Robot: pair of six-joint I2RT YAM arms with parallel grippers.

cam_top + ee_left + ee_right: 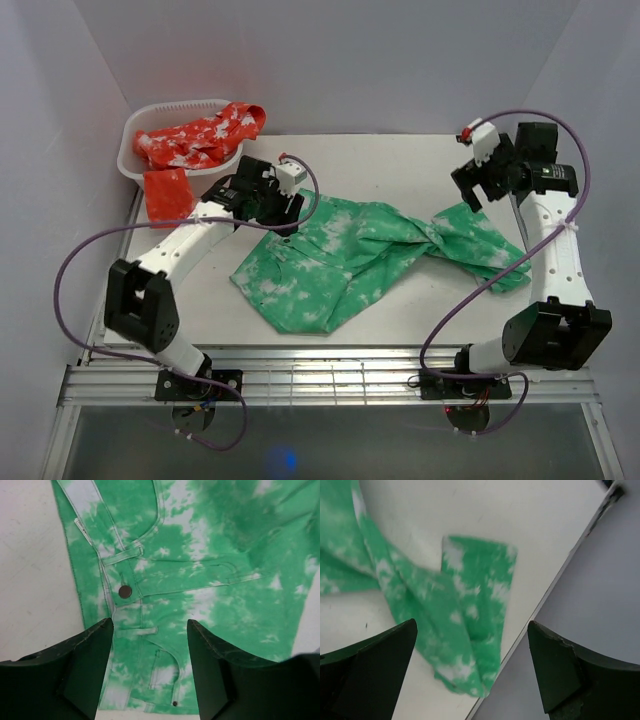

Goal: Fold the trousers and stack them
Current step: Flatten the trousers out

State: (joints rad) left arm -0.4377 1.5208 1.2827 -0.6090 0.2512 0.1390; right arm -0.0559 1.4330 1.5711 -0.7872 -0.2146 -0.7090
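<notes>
Between the fingers of the left gripper (150, 625) we see nothing held. Its jaws stand apart well above the waistband of the trousers (330, 260), with a dark button (125, 591) ahead of the left finger. The right gripper (471, 627) is spread wide and empty too, raised over the far right of the table (400, 160).

The trousers lie across the middle of the table, bright green with white blotches. Their waist end is toward the left arm, and the legs run right, twisted over each other near the right arm. One corner comes close to the table's near edge, and the leg ends lie just beside the right edge. Bare table shows behind the trousers and at the near left.

A white basket (135, 135) in the far left corner holds a red cloth (200, 140), part of it hanging out in front.

The left wrist view gives us the clearest look at the button, belt loops and pocket seams. Only the right wrist view shows the folded leg end beside the table edge, with the wall (600, 595) next to it.
</notes>
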